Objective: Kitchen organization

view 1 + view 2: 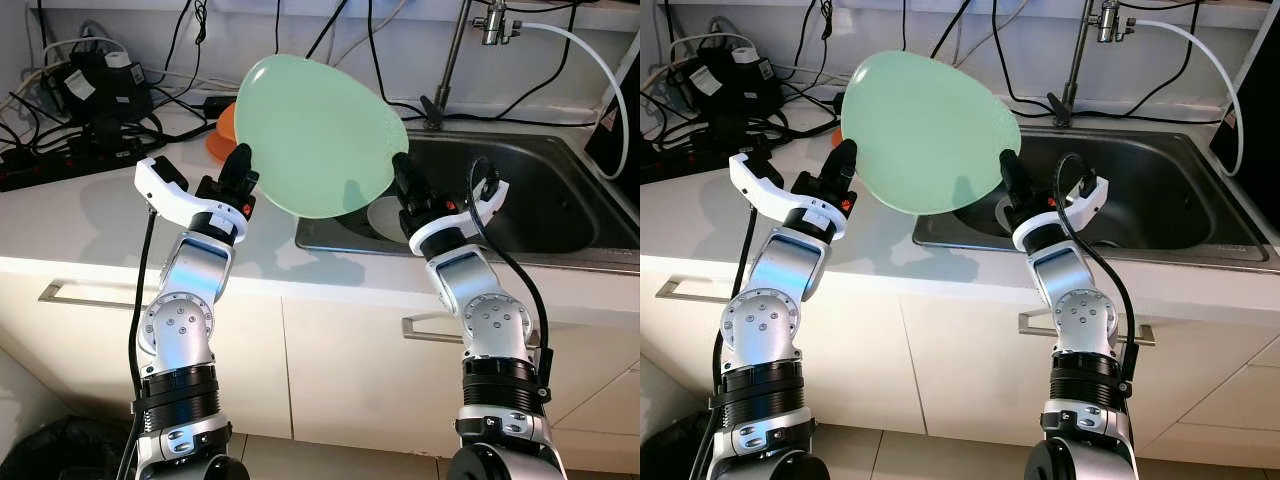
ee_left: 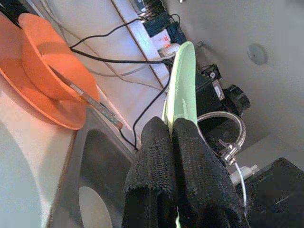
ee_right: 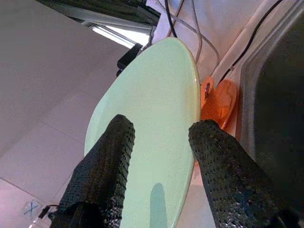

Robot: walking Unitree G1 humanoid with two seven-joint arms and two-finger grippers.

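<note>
A large pale green plate [image 1: 320,135] is held tilted on edge above the counter, beside the sink [image 1: 540,190]. My left gripper [image 1: 242,160] is shut on the plate's left rim. In the left wrist view the two black fingers [image 2: 156,142] pinch the thin green rim [image 2: 183,80]. My right gripper [image 1: 403,172] is at the plate's right edge. Its fingers [image 3: 109,147] stand apart in the right wrist view, with the plate's face [image 3: 152,95] just beyond them.
Orange bowls [image 1: 222,135] are stacked on the white counter behind the plate. A white dish [image 1: 385,220] lies in the steel sink, under a faucet [image 1: 450,60]. Power strips and black cables [image 1: 90,100] crowd the back left of the counter. Drawer handles [image 1: 70,295] run below.
</note>
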